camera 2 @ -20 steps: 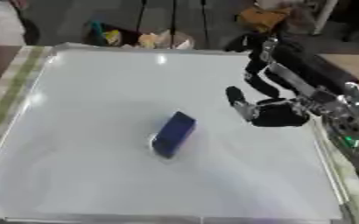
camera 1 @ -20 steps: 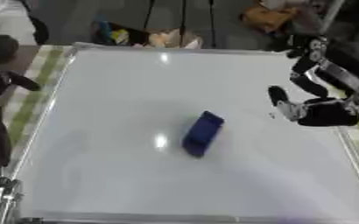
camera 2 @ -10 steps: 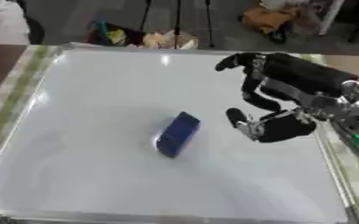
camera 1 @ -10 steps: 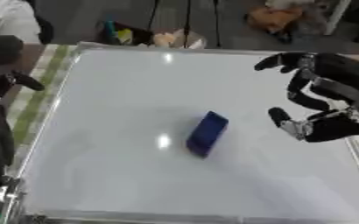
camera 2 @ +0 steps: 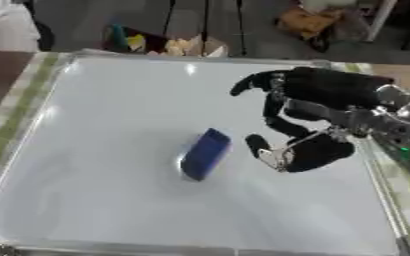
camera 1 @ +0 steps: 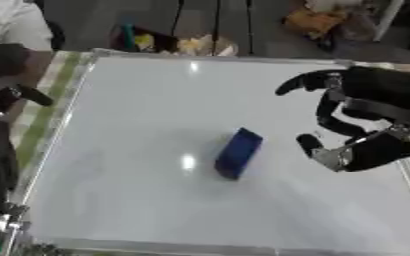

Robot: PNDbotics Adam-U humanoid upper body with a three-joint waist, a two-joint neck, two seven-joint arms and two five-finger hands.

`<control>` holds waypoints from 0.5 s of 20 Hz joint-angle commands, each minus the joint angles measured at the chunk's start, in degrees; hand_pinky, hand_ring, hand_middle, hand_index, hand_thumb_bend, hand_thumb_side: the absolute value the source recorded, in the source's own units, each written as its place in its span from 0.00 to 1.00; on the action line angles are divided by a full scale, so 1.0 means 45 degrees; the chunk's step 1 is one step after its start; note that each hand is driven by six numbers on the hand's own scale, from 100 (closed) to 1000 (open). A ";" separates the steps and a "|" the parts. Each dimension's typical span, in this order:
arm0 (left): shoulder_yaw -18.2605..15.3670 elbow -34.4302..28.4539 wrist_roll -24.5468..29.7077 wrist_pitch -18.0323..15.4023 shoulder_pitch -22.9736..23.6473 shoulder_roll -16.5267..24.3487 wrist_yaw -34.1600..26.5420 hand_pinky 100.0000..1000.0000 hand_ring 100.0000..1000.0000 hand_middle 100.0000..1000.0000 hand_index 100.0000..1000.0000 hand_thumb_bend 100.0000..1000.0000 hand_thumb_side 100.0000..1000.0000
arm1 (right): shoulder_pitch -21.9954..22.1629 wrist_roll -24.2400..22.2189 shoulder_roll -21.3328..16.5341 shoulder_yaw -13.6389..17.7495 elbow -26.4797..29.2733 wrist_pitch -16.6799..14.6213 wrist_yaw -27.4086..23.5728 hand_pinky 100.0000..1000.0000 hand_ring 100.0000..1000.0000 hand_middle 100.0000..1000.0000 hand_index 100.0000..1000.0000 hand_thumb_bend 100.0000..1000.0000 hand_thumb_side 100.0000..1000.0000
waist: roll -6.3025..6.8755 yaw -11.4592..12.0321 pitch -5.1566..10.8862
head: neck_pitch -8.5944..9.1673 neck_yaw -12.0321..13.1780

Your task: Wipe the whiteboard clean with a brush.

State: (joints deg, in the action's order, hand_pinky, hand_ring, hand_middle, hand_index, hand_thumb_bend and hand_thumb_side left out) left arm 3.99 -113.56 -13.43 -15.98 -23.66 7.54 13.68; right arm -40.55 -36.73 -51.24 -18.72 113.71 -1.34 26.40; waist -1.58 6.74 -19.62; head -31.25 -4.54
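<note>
Hovering just right of the blue brush [camera 1: 238, 153] lying near the middle of the whiteboard [camera 1: 138, 110], the right hand [camera 2: 309, 150] has fingers spread wide, holding nothing, and a skewed reach could knock the brush aside instead of gripping it.

Dark floor [camera 1: 243, 20] beyond the table, clutter of yellow and orange items [camera 1: 318, 20], green-striped cloth [camera 1: 47, 115] at table's left edge
</note>
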 commanded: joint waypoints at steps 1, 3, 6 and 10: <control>0.0078 -0.0230 0.0065 -0.0020 -0.0040 0.0058 -0.0029 0.38 0.76 0.67 0.62 0.00 0.91 | -0.0426 -0.0438 -0.0391 -0.0087 0.0196 -0.0168 0.0199 0.87 0.97 0.93 0.07 0.41 0.40 | -0.0004 0.0042 0.0346 | -0.0102 -0.0055; 0.0086 -0.0230 0.0077 -0.0017 -0.0029 0.0052 -0.0043 0.38 0.76 0.67 0.62 0.00 0.91 | -0.0636 -0.0776 -0.0422 -0.0274 0.0196 -0.0283 0.0311 0.87 0.96 0.92 0.08 0.43 0.41 | -0.0002 0.0069 0.0361 | -0.0117 -0.0082; 0.0104 -0.0230 0.0101 -0.0016 -0.0020 0.0050 -0.0058 0.38 0.76 0.67 0.62 0.00 0.91 | -0.0868 -0.1382 -0.0459 -0.0512 0.0196 -0.0420 0.0606 0.89 0.98 0.93 0.14 0.53 0.44 | -0.0011 0.0103 0.0362 | -0.0130 -0.0120; 0.0117 -0.0230 0.0121 -0.0013 -0.0016 0.0048 -0.0071 0.37 0.76 0.67 0.62 0.00 0.91 | -0.0984 -0.1641 -0.0470 -0.0601 0.0196 -0.0341 0.0972 0.89 0.98 0.93 0.14 0.50 0.43 | -0.0028 0.0141 0.0337 | -0.0124 -0.0118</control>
State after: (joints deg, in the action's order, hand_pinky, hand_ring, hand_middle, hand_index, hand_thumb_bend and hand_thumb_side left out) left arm 4.03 -113.56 -13.09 -16.02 -23.35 7.52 13.58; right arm -43.91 -43.67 -51.30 -21.85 113.72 -2.89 29.95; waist -1.75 7.39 -19.35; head -31.66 -4.94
